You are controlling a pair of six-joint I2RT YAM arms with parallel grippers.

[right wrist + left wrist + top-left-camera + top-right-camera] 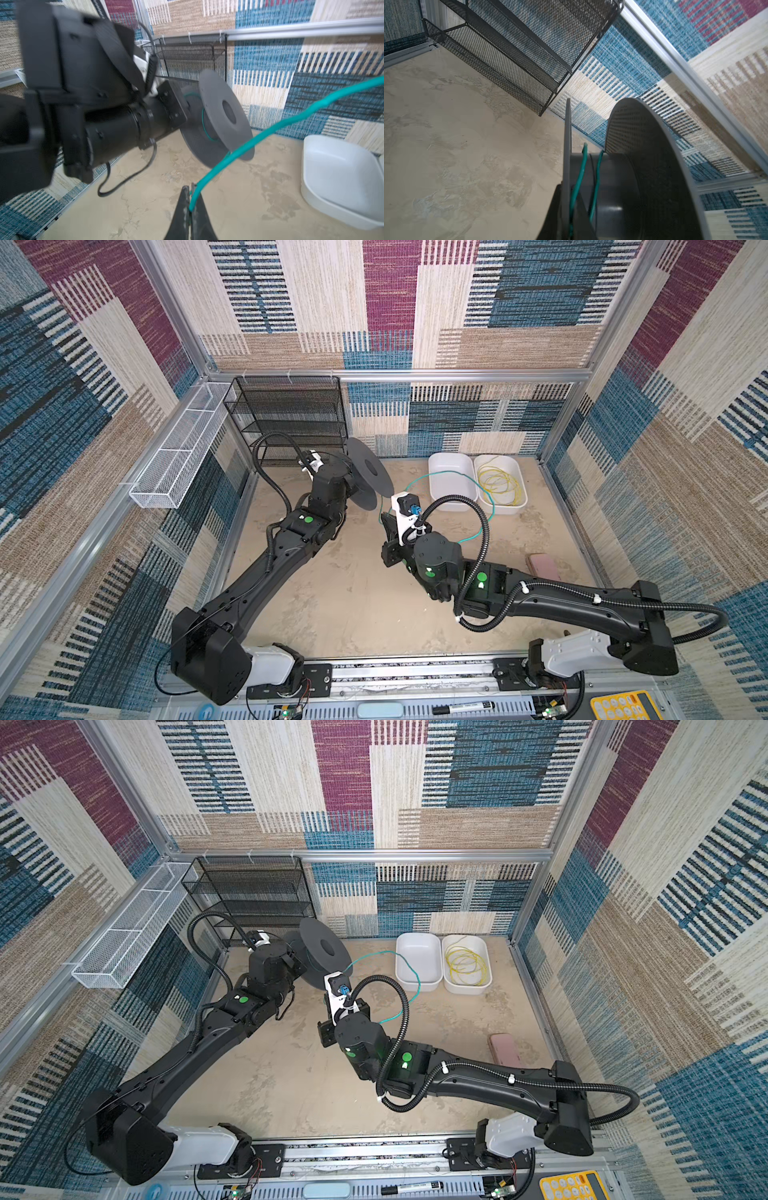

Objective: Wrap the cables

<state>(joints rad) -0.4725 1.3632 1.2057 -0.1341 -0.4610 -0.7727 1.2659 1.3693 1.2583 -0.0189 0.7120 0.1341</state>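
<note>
My right gripper (191, 197) pinches the teal cable (270, 128), whose first turns sit on the grey spool (225, 116) just ahead; my left gripper (568, 207) clamps that spool's flange.

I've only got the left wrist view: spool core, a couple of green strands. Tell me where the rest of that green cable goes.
Observer: It leaves the spool and runs to the right gripper, whose jaws are shut on the teal cable.
Operator: Give me the slack beyond that grip.
Observer: In a top view the loose length loops across the empty white bin and curves back toward that gripper.
Operator: Report the other cable.
Observer: The yellow cable lies coiled in the neighbouring white bin, with neither gripper on it.
</note>
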